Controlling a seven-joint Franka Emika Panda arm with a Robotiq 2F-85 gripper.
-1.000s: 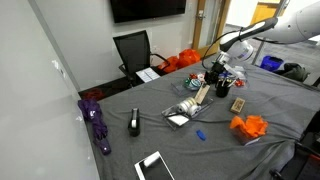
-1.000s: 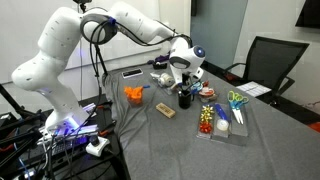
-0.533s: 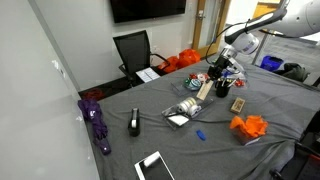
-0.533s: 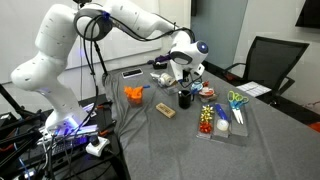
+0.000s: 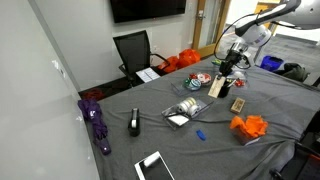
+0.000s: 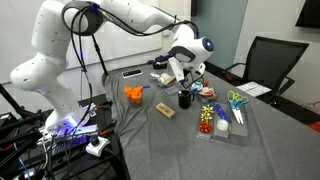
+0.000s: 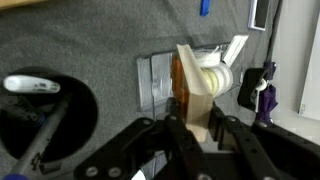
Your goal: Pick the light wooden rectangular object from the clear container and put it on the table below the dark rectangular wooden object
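The gripper (image 7: 196,128) is pinching the light wooden rectangular object (image 7: 194,90), one jaw on each broad face. I see the block hanging in the air off to the side of the clear container (image 7: 158,85). The dark rectangular wooden object (image 5: 239,104) lies apart from the container on the table (image 5: 150,105).
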